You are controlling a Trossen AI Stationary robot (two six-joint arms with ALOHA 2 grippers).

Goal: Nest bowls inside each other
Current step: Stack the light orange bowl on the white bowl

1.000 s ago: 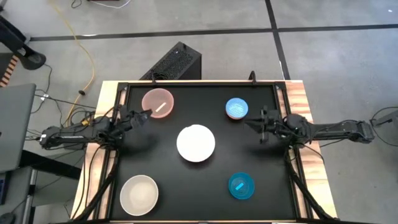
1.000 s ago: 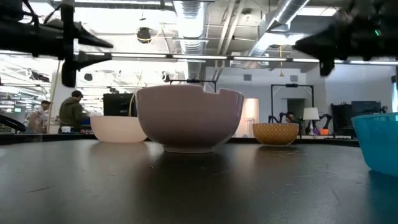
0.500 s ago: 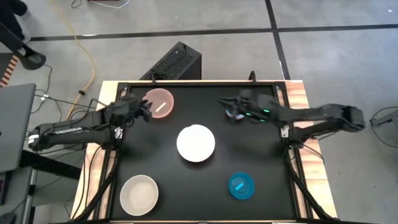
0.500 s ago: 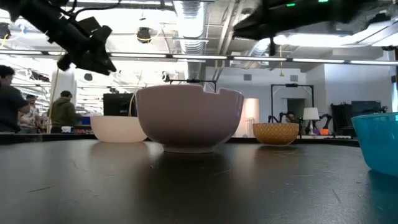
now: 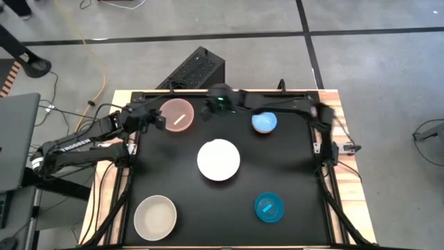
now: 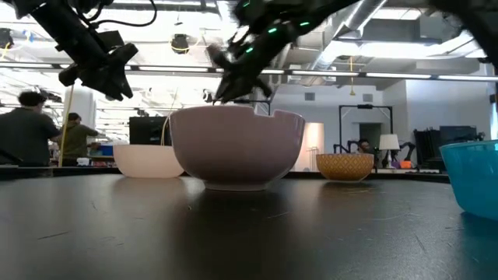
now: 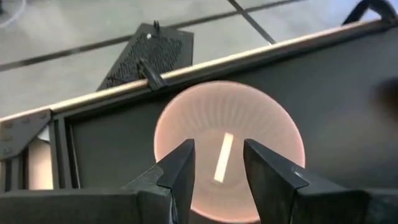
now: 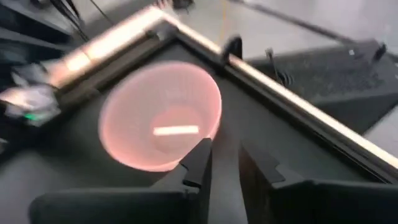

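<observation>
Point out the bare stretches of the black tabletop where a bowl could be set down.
Free: the strip between the cream plastic bowl and the teal-blue plastic bowl, and the patch left of the central white bowl. Crowded: the far edge, where the left gripper and right gripper flank the pale pink bowl, with the light blue bowl nearby.

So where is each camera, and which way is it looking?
High view: above the table, looking straight down; both arms show, and all five bowls.
Low view: at table height, looking level across; both arms hang above the bowls.
Left wrist view: on the left arm, facing the pink bowl past the left tool.
Right wrist view: on the right arm, behind the right tool, facing that pink bowl too.
Shared: both wrist views see the pink bowl.
</observation>
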